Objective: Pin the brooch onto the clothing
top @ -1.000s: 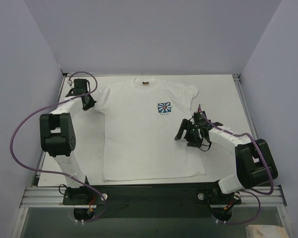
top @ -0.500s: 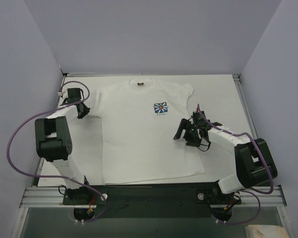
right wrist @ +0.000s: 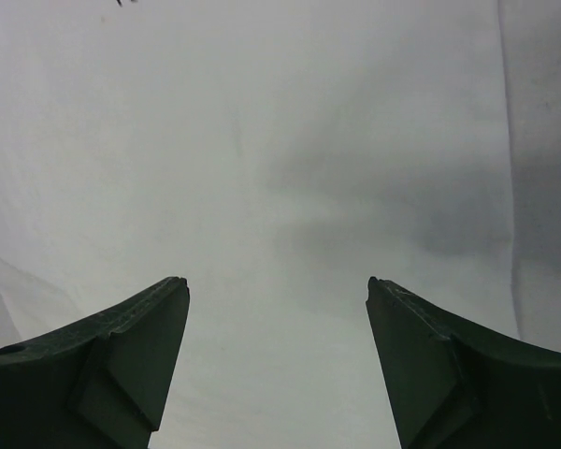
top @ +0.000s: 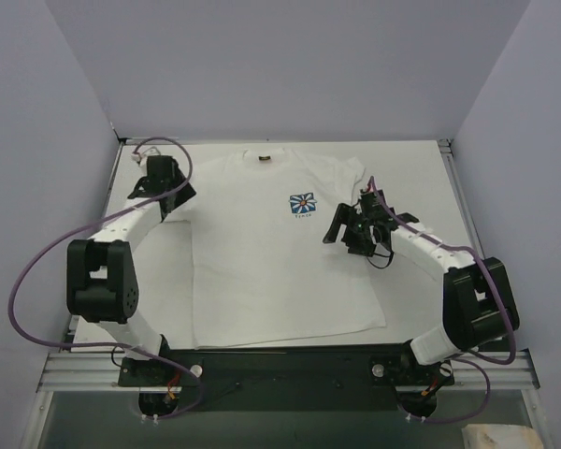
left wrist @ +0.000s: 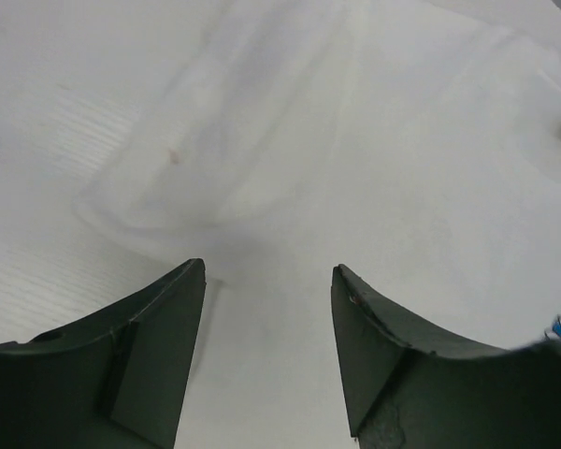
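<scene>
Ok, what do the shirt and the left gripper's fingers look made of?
Shirt: soft white knit fabric, probably cotton or a blend, matte; it lies limp with shallow folds. Fingers of the left gripper: dark, matte, hard plastic by the look, perhaps printed or moulded; their edges are slightly rough and chipped.

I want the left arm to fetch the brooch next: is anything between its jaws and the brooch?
I can't tell: no brooch is in view. The left gripper is open at the shirt's sleeve, with nothing in its jaws, and only flat white fabric lies between it and the neck label at the collar.
</scene>
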